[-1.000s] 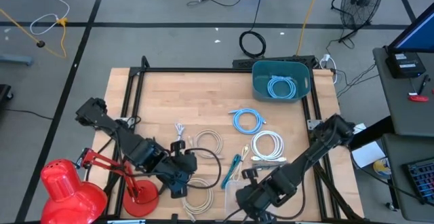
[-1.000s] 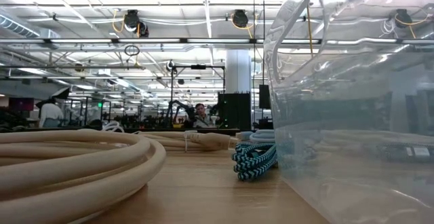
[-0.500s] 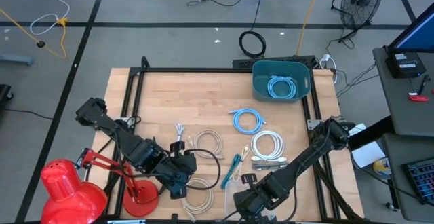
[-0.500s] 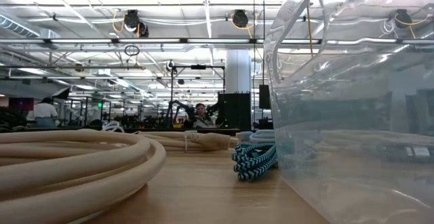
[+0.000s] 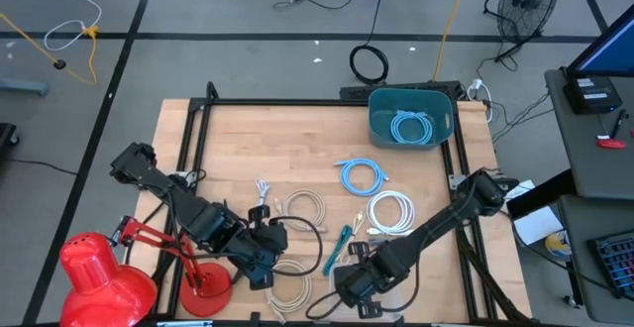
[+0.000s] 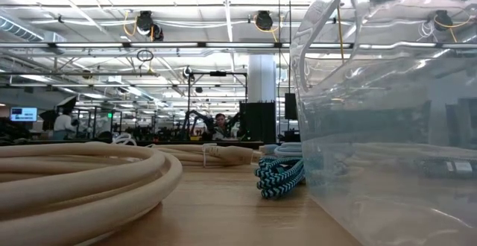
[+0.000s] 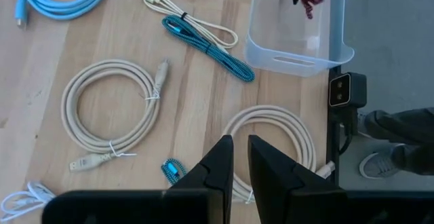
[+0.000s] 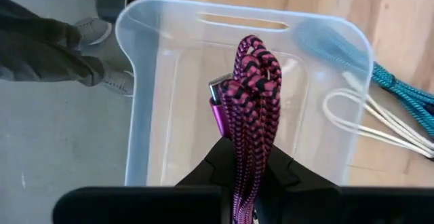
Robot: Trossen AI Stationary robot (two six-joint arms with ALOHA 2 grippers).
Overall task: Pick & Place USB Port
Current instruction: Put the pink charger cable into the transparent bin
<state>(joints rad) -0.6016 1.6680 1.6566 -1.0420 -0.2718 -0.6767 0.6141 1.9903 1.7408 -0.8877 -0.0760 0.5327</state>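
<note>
a pink cable is seen pinched in the right gripper over the clear bin in both wrist views. the left gripper jaws are pressed nearly together, empty.

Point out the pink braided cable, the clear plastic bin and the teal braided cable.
pink braided cable (image 8: 252, 95): right wrist view, on the folded bundle above the fingers.
clear plastic bin (image 8: 139, 102): right wrist view, on its side wall.
teal braided cable (image 7: 207, 45): left wrist view, on its middle stretch.

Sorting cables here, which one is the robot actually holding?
The pink-and-black braided cable, pinched in the right gripper above the clear bin; others lie loose.
</note>
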